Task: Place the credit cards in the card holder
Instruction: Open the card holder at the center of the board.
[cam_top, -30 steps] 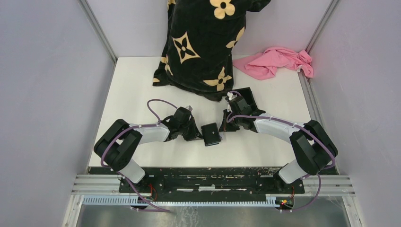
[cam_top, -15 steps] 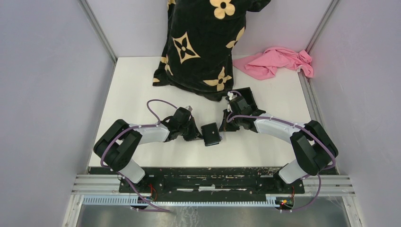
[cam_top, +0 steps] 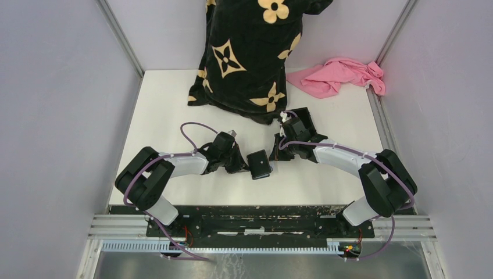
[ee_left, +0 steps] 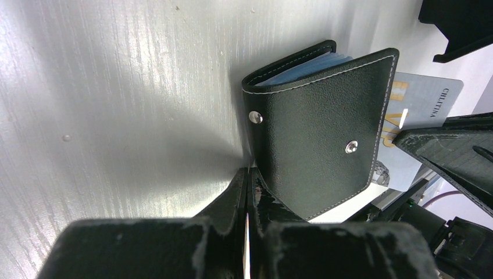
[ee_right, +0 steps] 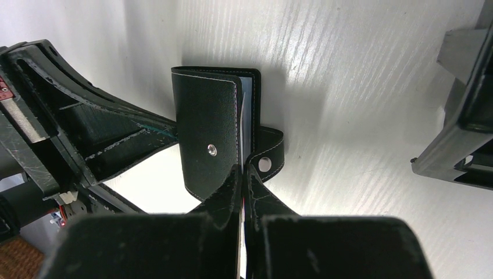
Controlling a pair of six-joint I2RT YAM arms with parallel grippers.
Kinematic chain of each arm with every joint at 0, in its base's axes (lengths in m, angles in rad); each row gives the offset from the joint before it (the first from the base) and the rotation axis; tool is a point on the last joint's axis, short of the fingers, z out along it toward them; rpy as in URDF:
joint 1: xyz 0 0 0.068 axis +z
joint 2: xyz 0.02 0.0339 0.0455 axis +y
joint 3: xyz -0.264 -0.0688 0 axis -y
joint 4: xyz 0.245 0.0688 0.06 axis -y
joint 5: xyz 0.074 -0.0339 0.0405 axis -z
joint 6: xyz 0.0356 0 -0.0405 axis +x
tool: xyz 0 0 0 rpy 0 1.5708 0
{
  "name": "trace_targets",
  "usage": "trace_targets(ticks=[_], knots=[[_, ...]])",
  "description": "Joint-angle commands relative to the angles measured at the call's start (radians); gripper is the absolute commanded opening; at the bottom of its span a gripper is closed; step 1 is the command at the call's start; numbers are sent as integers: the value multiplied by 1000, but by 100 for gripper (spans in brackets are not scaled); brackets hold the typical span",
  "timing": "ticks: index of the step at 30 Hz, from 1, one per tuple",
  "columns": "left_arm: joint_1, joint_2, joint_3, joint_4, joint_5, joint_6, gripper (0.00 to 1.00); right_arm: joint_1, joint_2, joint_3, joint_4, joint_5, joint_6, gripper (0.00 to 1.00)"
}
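Barely shifted, seen from above: right arm [cam_top: 340, 157] elbow a touch further out, card holder [cam_top: 259, 164] unmoved on the white counter [cam_top: 168, 110].
Left wrist: left gripper [ee_left: 247, 174] jaws clenched on the pebbled black holder's white-stitched edge; two metal snaps [ee_left: 351, 147], bluish leaves inside; behind it a whitish-grey card [ee_left: 421, 107] with gold lettering, fine print unreadable. Right wrist: right gripper [ee_right: 241, 171] jaws pinch that card edge-on at the holder's mouth.
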Motion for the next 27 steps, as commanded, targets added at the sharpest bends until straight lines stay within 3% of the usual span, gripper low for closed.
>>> trace_targets(ticks=[1,27], knots=[[-4,73,-76,-226,-110,59,3,-1,-45,55,29,-18,13,1],[-3,83,-65,-233,-110,61,3,2,-65,106,-13,-30,-1,1]])
